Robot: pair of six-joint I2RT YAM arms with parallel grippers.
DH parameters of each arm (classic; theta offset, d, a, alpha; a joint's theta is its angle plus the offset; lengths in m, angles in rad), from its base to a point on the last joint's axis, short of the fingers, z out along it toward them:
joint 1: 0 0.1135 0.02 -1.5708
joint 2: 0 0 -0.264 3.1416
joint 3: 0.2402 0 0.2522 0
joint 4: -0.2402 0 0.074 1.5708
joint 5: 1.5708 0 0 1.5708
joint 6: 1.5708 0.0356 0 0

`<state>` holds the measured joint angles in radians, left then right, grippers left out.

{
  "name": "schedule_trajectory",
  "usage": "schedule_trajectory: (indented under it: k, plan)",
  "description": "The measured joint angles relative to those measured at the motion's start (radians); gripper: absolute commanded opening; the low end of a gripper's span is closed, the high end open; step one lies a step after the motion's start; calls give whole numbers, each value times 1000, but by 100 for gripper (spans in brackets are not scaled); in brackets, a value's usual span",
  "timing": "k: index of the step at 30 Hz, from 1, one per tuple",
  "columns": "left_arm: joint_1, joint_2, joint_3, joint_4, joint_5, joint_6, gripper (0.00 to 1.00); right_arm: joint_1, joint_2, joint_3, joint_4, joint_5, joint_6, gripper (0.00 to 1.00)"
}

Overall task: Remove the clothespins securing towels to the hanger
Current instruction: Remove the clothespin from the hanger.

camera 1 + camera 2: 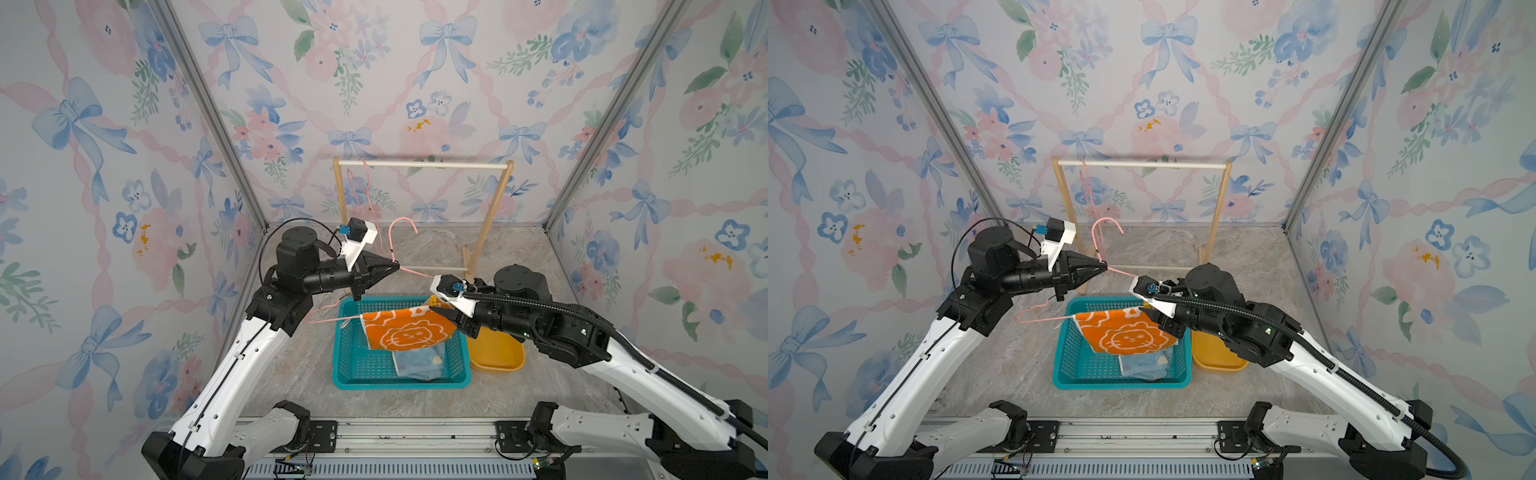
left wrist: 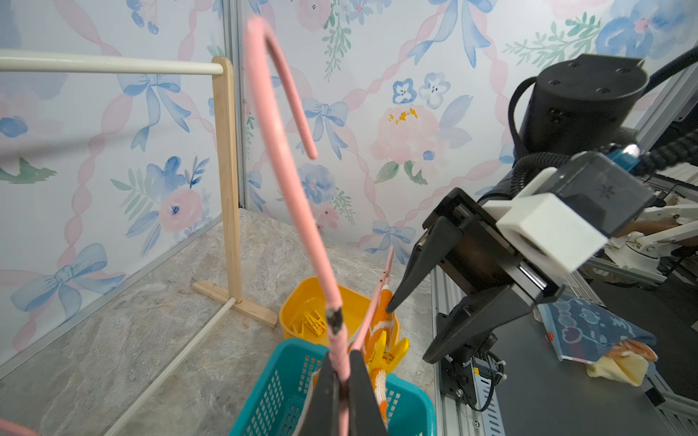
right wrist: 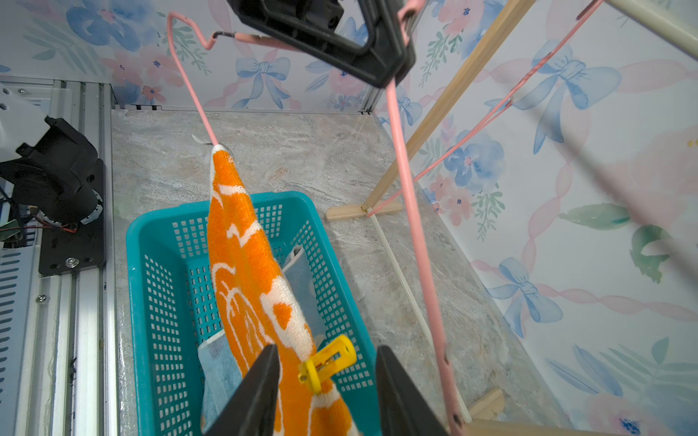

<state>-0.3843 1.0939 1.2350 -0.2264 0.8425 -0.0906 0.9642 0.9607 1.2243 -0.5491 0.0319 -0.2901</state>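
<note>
My left gripper (image 1: 397, 266) (image 2: 342, 355) is shut on the neck of a pink wire hanger (image 1: 403, 224) (image 2: 287, 181), holding it above the teal basket (image 1: 399, 384). An orange lion towel (image 1: 407, 332) (image 3: 245, 245) hangs from the hanger's lower bar. A yellow clothespin (image 3: 328, 362) (image 2: 389, 351) is clipped to the towel's end nearest my right arm. My right gripper (image 1: 438, 311) (image 3: 326, 349) is open, one jaw on each side of that clothespin with a gap to both. A light-blue towel (image 1: 419, 363) (image 3: 219, 362) lies in the basket.
A yellow bin (image 1: 496, 357) (image 2: 302, 287) beside the basket holds loose clothespins (image 2: 313, 324). A wooden rack (image 1: 424, 165) stands at the back with a second pink hanger (image 1: 365, 187) on its rail. Flowered walls close in three sides.
</note>
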Motion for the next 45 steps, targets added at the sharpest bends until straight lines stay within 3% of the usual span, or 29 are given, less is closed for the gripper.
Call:
schedule_trajectory:
  k: [14, 45]
  plan:
    - [2, 0, -1, 0, 50, 0, 0, 0, 116, 92, -69, -8, -91, 44]
    - [7, -3, -2, 0, 91, 0, 0, -72, 155, 108, -83, -149, -115, 41]
